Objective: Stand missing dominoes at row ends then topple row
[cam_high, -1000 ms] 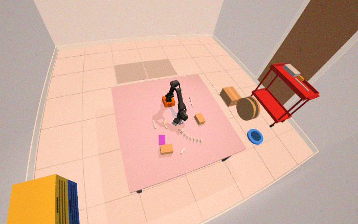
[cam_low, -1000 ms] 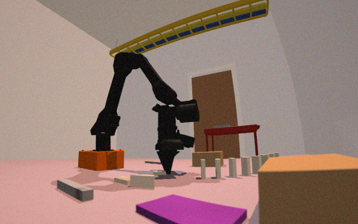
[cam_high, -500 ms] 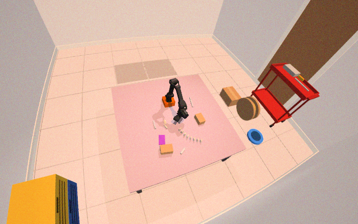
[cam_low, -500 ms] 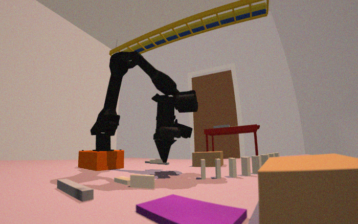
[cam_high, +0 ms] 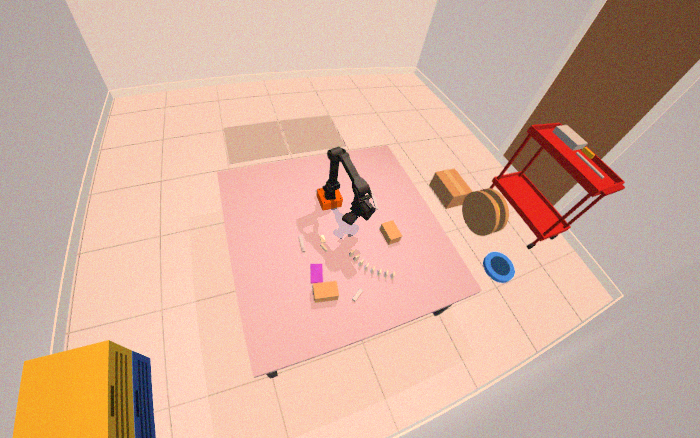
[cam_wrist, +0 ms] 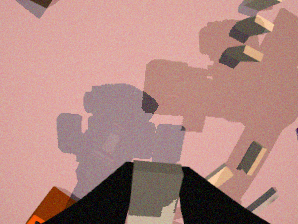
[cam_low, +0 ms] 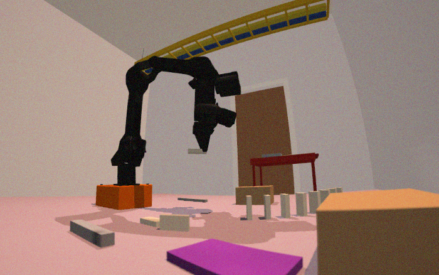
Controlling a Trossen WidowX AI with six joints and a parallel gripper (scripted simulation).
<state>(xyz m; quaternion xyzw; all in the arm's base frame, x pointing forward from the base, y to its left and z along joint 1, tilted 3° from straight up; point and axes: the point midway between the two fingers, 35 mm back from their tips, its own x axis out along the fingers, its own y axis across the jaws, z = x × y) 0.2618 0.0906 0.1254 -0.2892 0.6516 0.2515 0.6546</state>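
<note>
My gripper [cam_low: 204, 150] [cam_wrist: 156, 171] is shut on a pale domino [cam_low: 195, 150] [cam_wrist: 156, 192], which is level and held high above the pink mat, between the orange base and the row. Several standing dominoes [cam_high: 372, 270] [cam_low: 285, 205] form a curved row. Two pale blocks lie near each other left of the row: one block [cam_low: 174, 223] [cam_wrist: 251, 157] rests on its long side, the other block [cam_low: 148, 221] [cam_wrist: 220, 176] lies low beside it. In the top view my fingertips and the held domino are hidden by the arm.
A grey bar [cam_high: 301, 243] [cam_low: 92, 232] lies on the left, another bar [cam_high: 357, 294] toward the front. A thin bar [cam_low: 192, 199] lies farther back. A magenta slab [cam_high: 316, 273] [cam_low: 232, 256] and a tan box [cam_high: 325, 291] [cam_low: 372, 233] are in front; another box [cam_high: 390, 232] [cam_low: 254, 194] stands behind the row.
</note>
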